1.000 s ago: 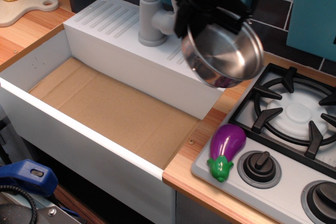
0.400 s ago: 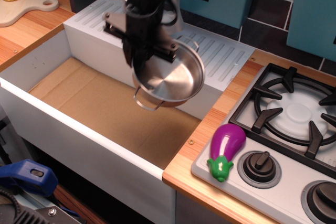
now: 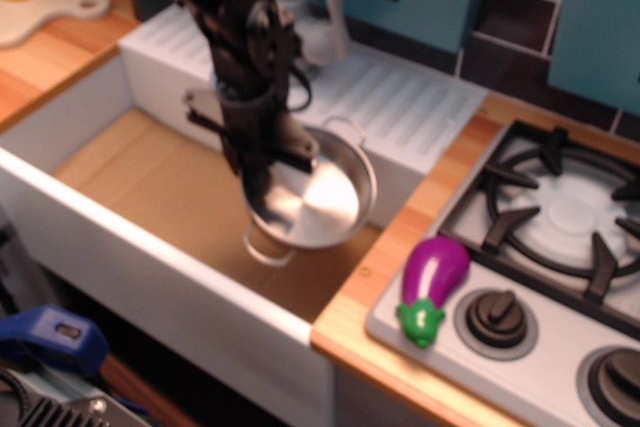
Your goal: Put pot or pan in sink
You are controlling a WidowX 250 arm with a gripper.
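The gripper (image 3: 262,152) is clamped on the left rim of the pot (image 3: 312,199); the dark fingers (image 3: 250,169) cross the rim, and their tips cannot be separated in the motion blur. The pot hangs tilted, its polished inside facing up and to the right, one wire loop handle at the lower left and one at the upper right. It is inside the outline of the sink (image 3: 170,237), over the right part of the brown floor, close to the back ledge; whether its base touches the floor cannot be told.

Compared with 0.4 s ago, pot and gripper sit lower and slightly left, deeper in the basin. A second ago the pot was over the ledge, right of the faucet (image 3: 300,7).

The whole picture is blurred. The arm's upper part is cut off by the top edge, and its body hides part of the faucet and the ledge.

The arm comes down from the upper left, leaning right towards the pot.

The eggplant (image 3: 432,285) lies on the stove's (image 3: 560,277) front left corner, well apart from the pot.
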